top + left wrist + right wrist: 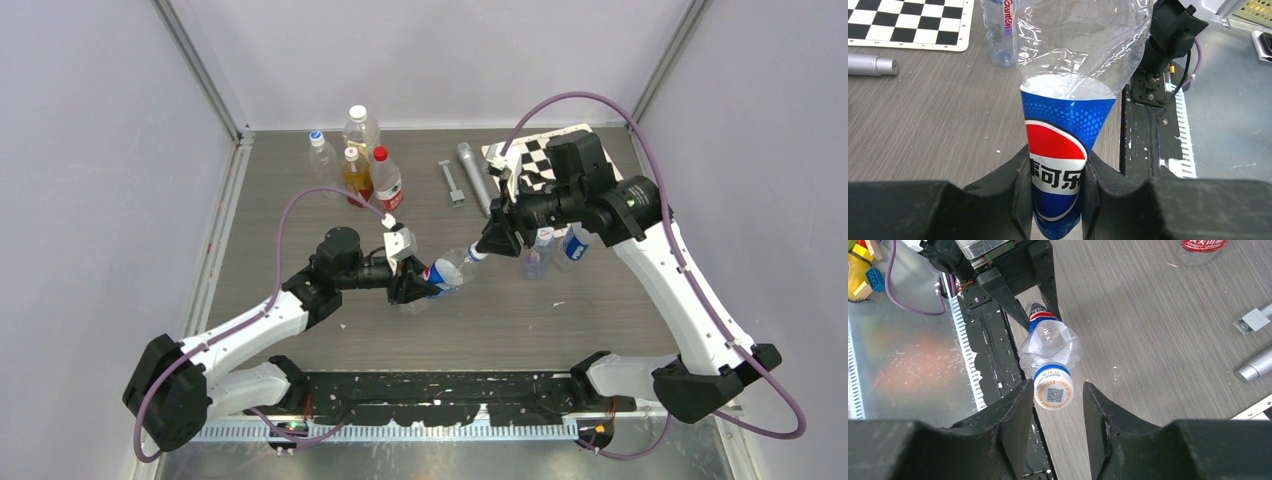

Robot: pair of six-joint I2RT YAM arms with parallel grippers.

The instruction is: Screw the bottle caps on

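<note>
My left gripper (418, 283) is shut on the blue-labelled Pepsi bottle (447, 270) and holds it tilted above the table, neck toward the right arm. In the left wrist view the fingers (1020, 190) pinch the label (1058, 165). A blue cap with a white printed top (1053, 390) sits on the bottle's neck. My right gripper (1058, 388) is open, its jaws on either side of that cap, the left finger (1020, 405) close to it. Two more small clear bottles, one plain (540, 256) and one blue-labelled (575, 246), stand under the right arm.
At the back left stand an amber-liquid bottle (352, 172), a red-capped bottle (387, 182) and two clear capped bottles (322, 152). A metal cylinder (475, 176), a small grey tool (452, 184) and a checkerboard (532, 160) lie at the back right.
</note>
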